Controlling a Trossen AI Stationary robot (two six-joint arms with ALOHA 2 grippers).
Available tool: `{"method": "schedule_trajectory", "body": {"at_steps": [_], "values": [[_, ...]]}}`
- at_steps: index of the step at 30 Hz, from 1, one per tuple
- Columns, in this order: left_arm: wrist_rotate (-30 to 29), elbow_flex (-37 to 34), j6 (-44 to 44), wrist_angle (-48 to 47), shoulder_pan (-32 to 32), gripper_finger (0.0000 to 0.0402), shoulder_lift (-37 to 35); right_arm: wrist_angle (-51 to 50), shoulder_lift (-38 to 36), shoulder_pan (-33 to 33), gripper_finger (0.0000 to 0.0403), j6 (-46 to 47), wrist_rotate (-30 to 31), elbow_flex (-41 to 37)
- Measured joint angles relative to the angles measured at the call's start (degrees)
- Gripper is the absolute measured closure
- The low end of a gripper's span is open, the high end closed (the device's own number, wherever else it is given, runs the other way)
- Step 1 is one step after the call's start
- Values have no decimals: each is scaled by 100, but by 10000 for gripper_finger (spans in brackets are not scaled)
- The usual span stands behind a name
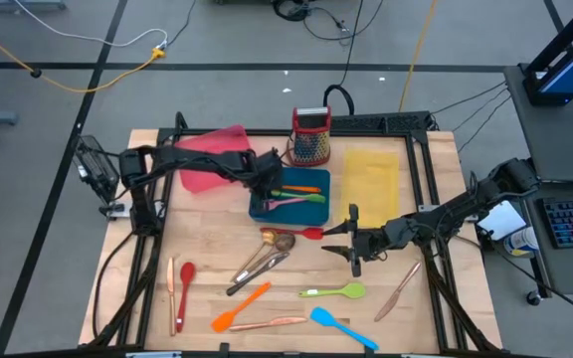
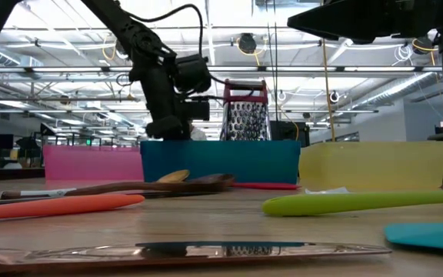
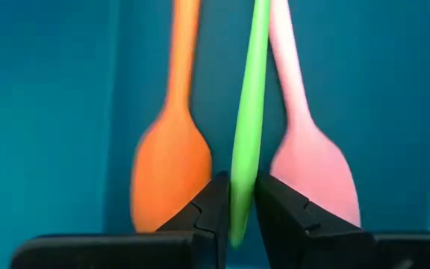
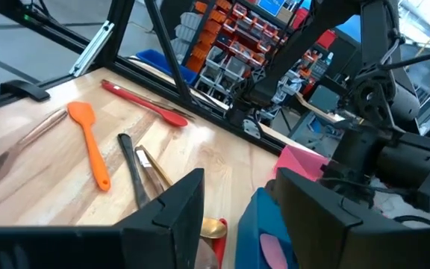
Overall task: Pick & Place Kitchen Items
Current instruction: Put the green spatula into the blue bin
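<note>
In the blue tray [image 1: 263, 210], a green spatula [image 3: 246, 149] stands edge-on between the left gripper's [image 3: 235, 205] fingers, flanked by orange and pink spoons. The narrowly parted jaws just bracket it. The right gripper [image 1: 353, 242] hovers open over the table, empty.

No text, label, brand, number or sign can be read anywhere in these views; the wooden table top [image 1: 207, 268], the silicone utensils and the rectangular plastic trays carry no legible marking; the distant storage bins in the room behind are too small to make out any lettering.
</note>
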Motion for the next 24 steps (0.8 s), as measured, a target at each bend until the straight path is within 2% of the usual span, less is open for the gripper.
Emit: {"method": "schedule_trajectory", "body": {"at_steps": [18,24], "values": [[-46,0,-22,-77,-2,332,141,-165,2,-1,243,74,11,-2],[-65,0,-18,-71,-2,285,141,-167,2,0,243,128,15,-2]]}}
